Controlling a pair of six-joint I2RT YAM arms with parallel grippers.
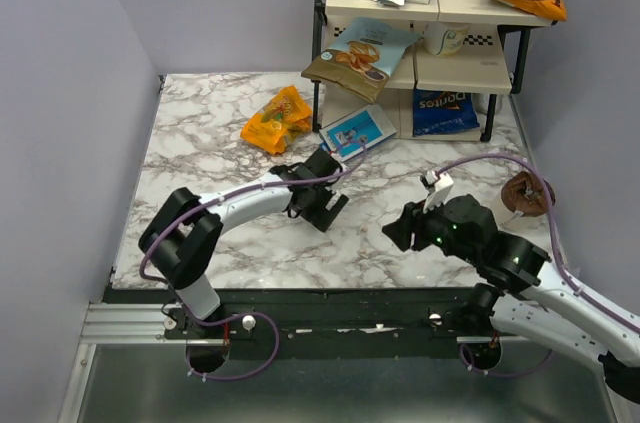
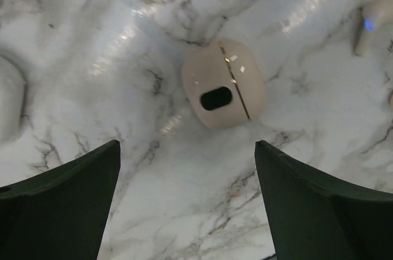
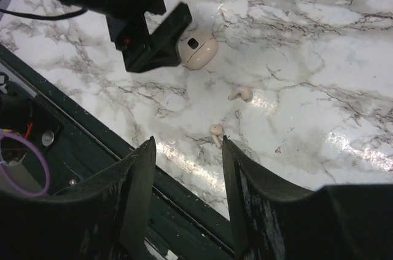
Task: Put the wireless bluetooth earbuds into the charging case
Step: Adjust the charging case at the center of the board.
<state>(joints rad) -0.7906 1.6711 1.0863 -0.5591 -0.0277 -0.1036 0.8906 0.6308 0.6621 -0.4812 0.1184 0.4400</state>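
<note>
The charging case (image 2: pixel 224 83) is a small cream oval with a dark oval mark. It lies closed on the marble, just ahead of my left gripper (image 2: pixel 187 149), which is open and empty. In the right wrist view the case (image 3: pixel 198 51) sits against the left gripper's dark fingers (image 3: pixel 153 45). Two cream earbuds lie loose on the marble, one (image 3: pixel 241 93) near the case and one (image 3: pixel 216 132) just ahead of my right gripper (image 3: pixel 187 143), which is open and empty. One earbud (image 2: pixel 374 23) shows a blue light. In the top view the left gripper (image 1: pixel 330 208) and right gripper (image 1: pixel 397 231) face each other.
A shelf (image 1: pixel 420 23) with snack bags and boxes stands at the back right. An orange bag (image 1: pixel 277 119) and a blue-white packet (image 1: pixel 357 130) lie behind the left arm. A brown disc (image 1: pixel 522 193) sits at the right. The table's dark front rail (image 3: pixel 92 125) is near.
</note>
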